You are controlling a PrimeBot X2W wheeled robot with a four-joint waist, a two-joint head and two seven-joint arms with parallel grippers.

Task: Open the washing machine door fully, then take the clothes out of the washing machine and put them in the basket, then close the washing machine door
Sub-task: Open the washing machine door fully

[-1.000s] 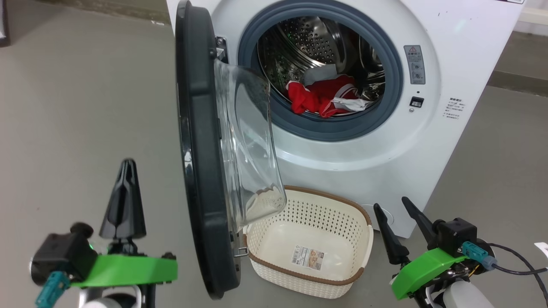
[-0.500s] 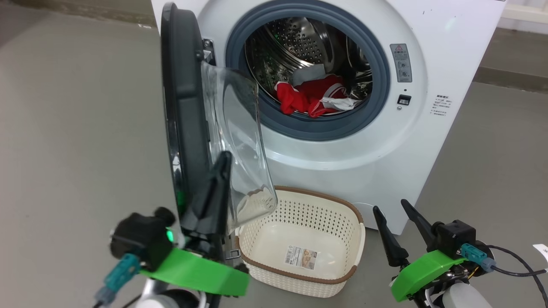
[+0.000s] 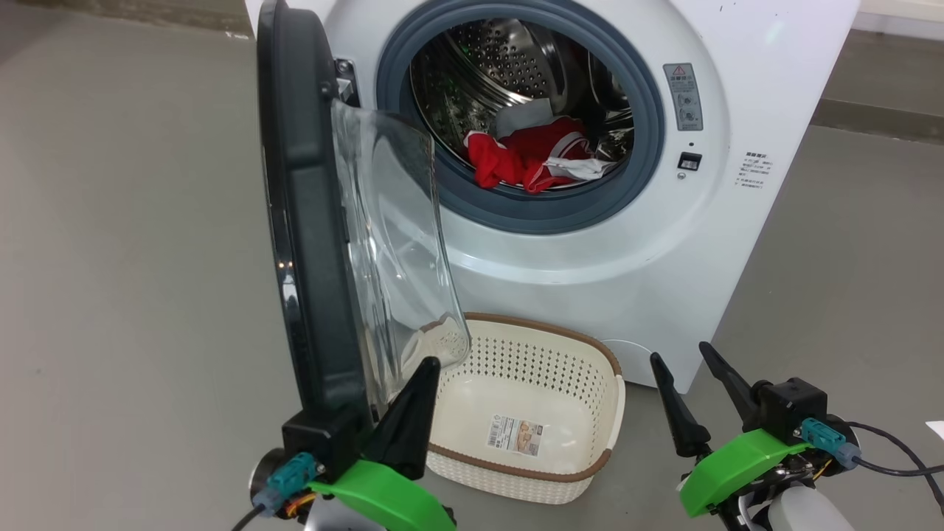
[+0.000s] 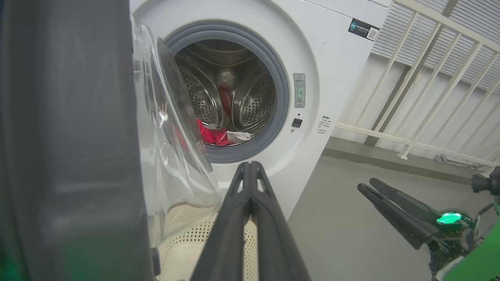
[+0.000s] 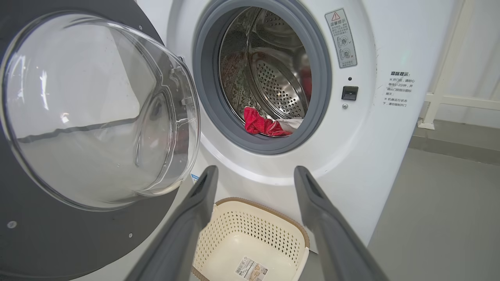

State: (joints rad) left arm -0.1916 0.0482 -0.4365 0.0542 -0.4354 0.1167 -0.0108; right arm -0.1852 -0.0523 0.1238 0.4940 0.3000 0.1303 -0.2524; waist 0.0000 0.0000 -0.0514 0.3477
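The washing machine (image 3: pixel 664 243) stands with its door (image 3: pixel 306 221) swung out to the left, edge-on in the head view, the glass bowl (image 3: pixel 391 243) facing the drum. Red and white clothes (image 3: pixel 527 158) lie in the drum; they are also in the wrist views, clothes (image 4: pixel 213 136) and clothes (image 5: pixel 261 125). The cream basket (image 3: pixel 546 335) sits empty on the floor below the opening. My left gripper (image 3: pixel 426 365) is shut and empty, just right of the door's lower rim, over the basket's left end. My right gripper (image 3: pixel 678 354) hangs open and empty to the right of the basket (image 5: pixel 269 207).
Grey floor lies all round. A white railing (image 4: pixel 410 97) runs along the wall to the right of the machine. A black cable (image 3: pixel 885 457) trails from my right wrist. In the left wrist view the door rim (image 4: pixel 66 136) is close on the left.
My left gripper has swung right, from outside the door to its inner side by the lower rim. The camera has shifted a little. The right gripper has stayed put.
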